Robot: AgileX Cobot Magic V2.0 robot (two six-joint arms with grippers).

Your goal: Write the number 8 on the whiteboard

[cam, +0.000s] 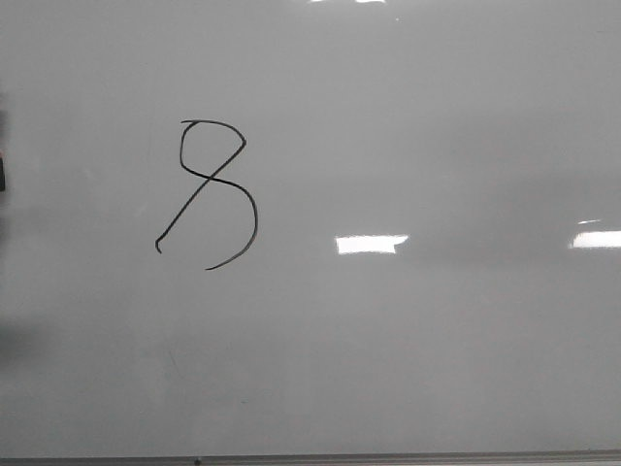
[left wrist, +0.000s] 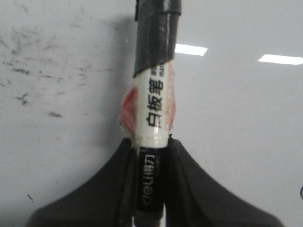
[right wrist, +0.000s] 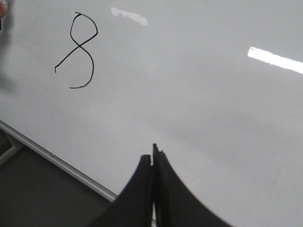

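Observation:
A thin black number 8 [cam: 215, 189] with an unclosed lower loop is drawn on the left half of the whiteboard [cam: 437, 369]. It also shows in the right wrist view [right wrist: 79, 49]. My left gripper [left wrist: 150, 149] is shut on a whiteboard marker [left wrist: 154, 109] with a white and black body and dark tape round its far end; its tip is out of view. The marker is held over a part of the board [left wrist: 246, 142] with no drawn line. My right gripper [right wrist: 152, 158] is shut and empty above the board's near edge. Only a bit of my left gripper shows in the front view.
Faint grey scratch marks [left wrist: 38, 80] lie on the board beside the marker. The thin grey metal edge [right wrist: 57, 161] runs along the board's near side, with dark floor [right wrist: 33, 198] beyond it. The dark object [cam: 3, 175] at the front view's left edge is part of my left gripper.

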